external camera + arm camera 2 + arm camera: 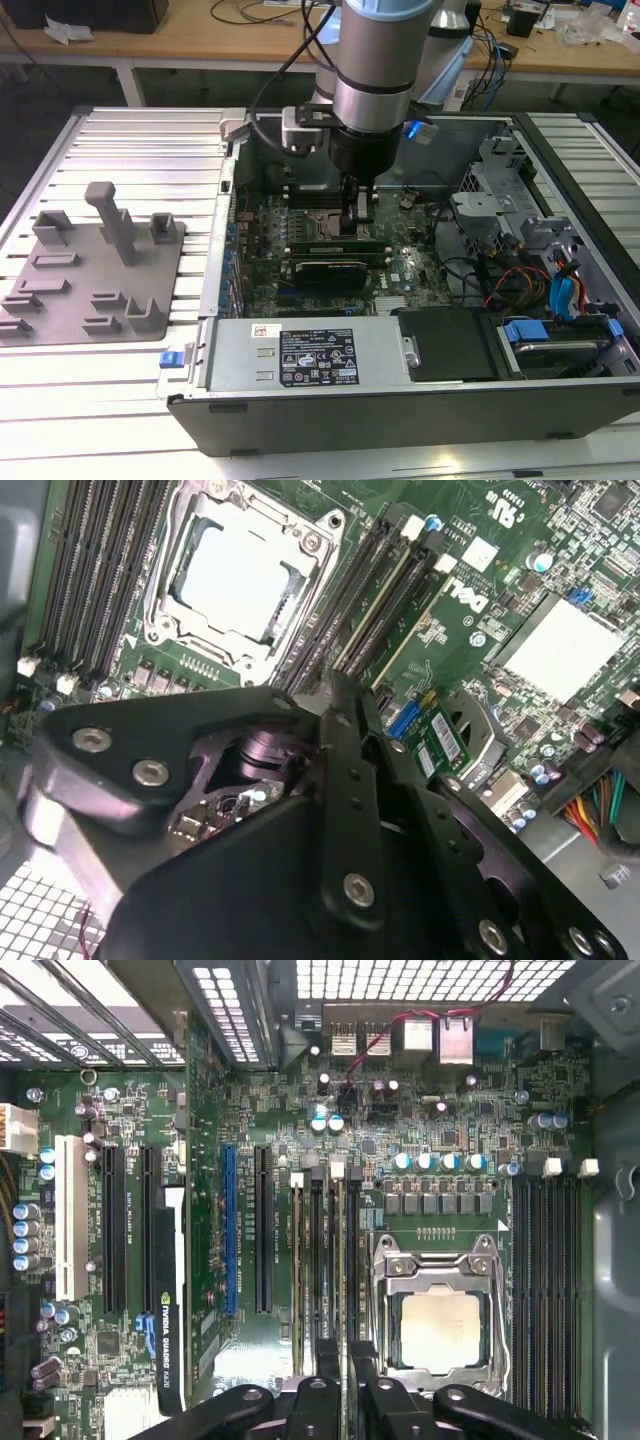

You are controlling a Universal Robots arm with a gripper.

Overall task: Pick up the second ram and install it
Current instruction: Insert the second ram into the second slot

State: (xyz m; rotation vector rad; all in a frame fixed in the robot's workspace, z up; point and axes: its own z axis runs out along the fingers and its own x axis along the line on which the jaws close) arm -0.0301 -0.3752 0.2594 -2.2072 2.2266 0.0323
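This looks like a lab or workshop. An open computer case point(420, 300) is lying on a ribbed metal table point(140, 130), showing its green board point(420, 1160). A wooden bench point(250, 40) with cables point(495, 50) is standing behind. A grey tray point(90, 270) is sitting nearby.

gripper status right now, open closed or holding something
The black gripper is down at the memory slots beside the silver CPU socket; it is closed, but whether it is holding anything cannot be told.
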